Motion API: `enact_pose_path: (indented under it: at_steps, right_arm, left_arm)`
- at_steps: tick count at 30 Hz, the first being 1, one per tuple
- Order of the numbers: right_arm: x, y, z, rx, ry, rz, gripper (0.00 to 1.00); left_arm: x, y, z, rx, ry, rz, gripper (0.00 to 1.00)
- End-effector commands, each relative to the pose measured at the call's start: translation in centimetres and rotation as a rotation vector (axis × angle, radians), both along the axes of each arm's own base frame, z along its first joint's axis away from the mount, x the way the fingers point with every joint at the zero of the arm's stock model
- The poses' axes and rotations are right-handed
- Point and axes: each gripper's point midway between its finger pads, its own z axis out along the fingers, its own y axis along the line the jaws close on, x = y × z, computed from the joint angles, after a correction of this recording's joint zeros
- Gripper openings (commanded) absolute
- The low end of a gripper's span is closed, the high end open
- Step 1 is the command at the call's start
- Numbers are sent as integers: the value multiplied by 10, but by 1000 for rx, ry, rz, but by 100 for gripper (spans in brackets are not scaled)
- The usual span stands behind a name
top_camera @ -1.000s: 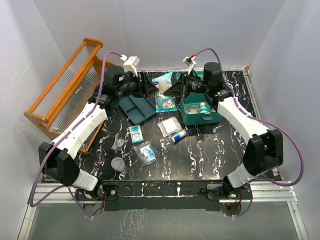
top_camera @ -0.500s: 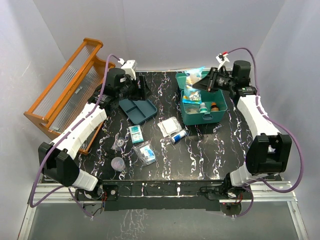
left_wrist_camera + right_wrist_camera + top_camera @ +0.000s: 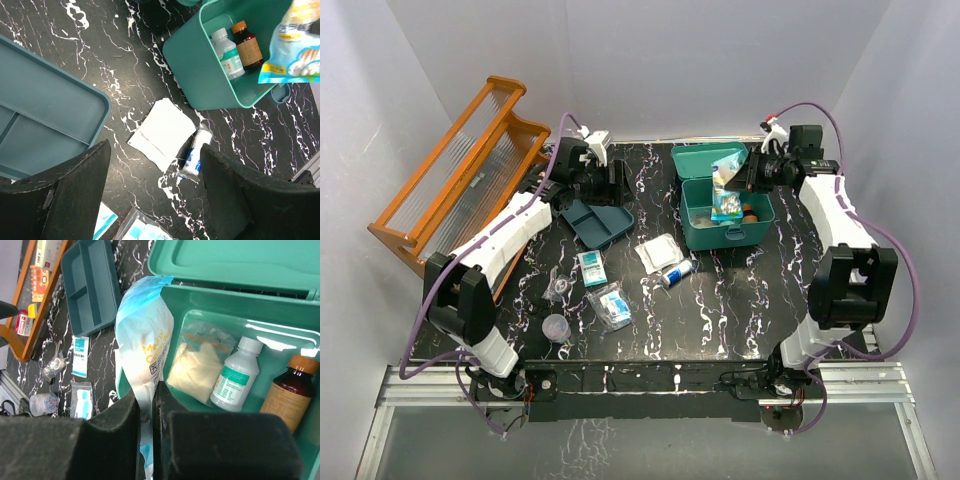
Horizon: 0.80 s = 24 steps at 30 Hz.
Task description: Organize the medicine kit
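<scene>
The teal medicine kit box (image 3: pixel 725 232) stands open at the back right, with its lid (image 3: pixel 705 160) up. Inside are a white bottle (image 3: pixel 235 375), a brown bottle (image 3: pixel 292 390) and a clear bag of gauze (image 3: pixel 197 360). My right gripper (image 3: pixel 748 176) is shut on a blue-white cotton bag (image 3: pixel 725 198) that hangs over the box opening; it also shows in the right wrist view (image 3: pixel 145 335). The teal insert tray (image 3: pixel 597 220) lies left of the box. My left gripper (image 3: pixel 610 180) is open and empty above the tray's far end, fingers (image 3: pixel 55 200) spread wide.
An orange wooden rack (image 3: pixel 460 175) leans at the far left. On the table lie a white packet (image 3: pixel 657 250), a blue-white roll (image 3: pixel 677 272), a teal-white carton (image 3: pixel 590 267), a clear packet (image 3: pixel 613 305) and a small cup (image 3: pixel 555 327).
My right gripper has carried the cotton bag from the table's back middle to the right, over the open box. My left gripper has let go and come down over the tray.
</scene>
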Motion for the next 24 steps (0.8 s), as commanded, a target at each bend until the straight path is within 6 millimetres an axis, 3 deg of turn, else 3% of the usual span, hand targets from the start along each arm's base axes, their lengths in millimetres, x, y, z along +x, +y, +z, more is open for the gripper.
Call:
enact_pose_path:
  at_steps: [1, 8, 24]
  right_arm:
    - [12, -2, 3, 2, 24, -5, 0]
    - [22, 0, -19, 36, 135, -34, 0]
    - [-2, 41, -69, 33, 336, 96, 0]
  left_arm:
    - [4, -8, 29, -42, -60, -39, 71]
    - [7, -13, 27, -58, -52, -49, 72]
    - [6, -14, 22, -49, -47, -65, 73]
